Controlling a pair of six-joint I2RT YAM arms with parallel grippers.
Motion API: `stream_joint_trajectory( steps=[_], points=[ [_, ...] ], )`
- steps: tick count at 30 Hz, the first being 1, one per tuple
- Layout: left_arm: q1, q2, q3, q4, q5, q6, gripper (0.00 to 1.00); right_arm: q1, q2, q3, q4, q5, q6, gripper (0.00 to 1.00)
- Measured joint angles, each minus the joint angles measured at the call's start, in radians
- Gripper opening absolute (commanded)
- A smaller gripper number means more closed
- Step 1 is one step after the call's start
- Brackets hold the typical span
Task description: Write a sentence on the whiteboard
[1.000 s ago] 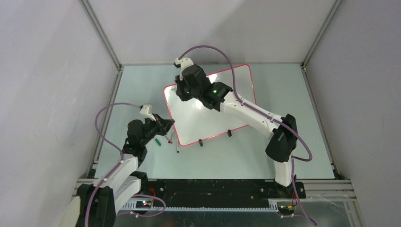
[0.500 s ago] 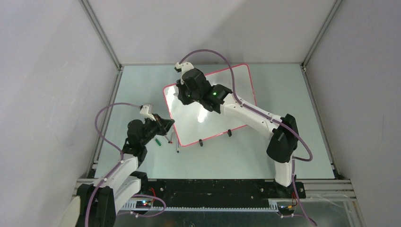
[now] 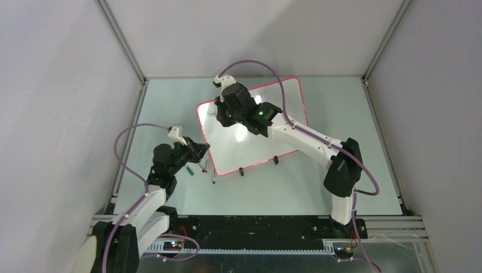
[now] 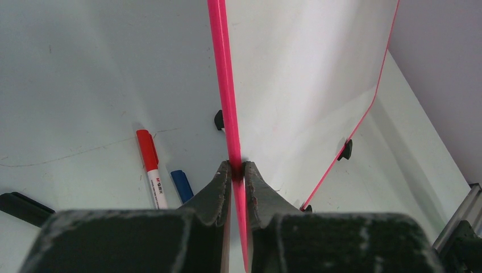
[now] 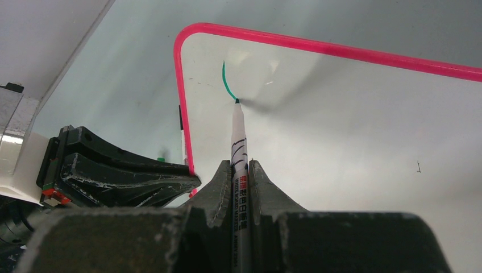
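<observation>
The whiteboard (image 3: 267,128), glossy white with a red-pink rim, lies tilted on the table. My left gripper (image 3: 201,149) is shut on its left rim, near the middle. My right gripper (image 3: 219,112) is shut on a white marker (image 5: 237,153) over the board's far-left corner. The marker's tip touches the board at the end of a short curved teal-green stroke (image 5: 227,82). That stroke is the only writing of the sentence that shows. The left gripper's black fingers (image 5: 125,176) show at the left of the right wrist view.
A red-capped marker (image 4: 151,168) and a blue-capped one (image 4: 182,185) lie on the table left of the board, beside a black object (image 4: 20,207). A green cap (image 3: 189,170) and a thin pen (image 3: 213,177) lie near the left gripper. Black clip feet (image 3: 275,160) sit on the board's near edge.
My right gripper has moved a little to the right and down with the marker at the board's far-left corner. The left arm and the board have not moved.
</observation>
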Motion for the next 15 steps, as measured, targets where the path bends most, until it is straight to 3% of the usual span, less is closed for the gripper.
stream_joint_trajectory(
  steps=[15],
  points=[
    [0.0,0.0,0.0,0.0,0.002,0.0,0.0,-0.028,0.009,0.058,-0.018,-0.007,0.0,0.0]
  ],
)
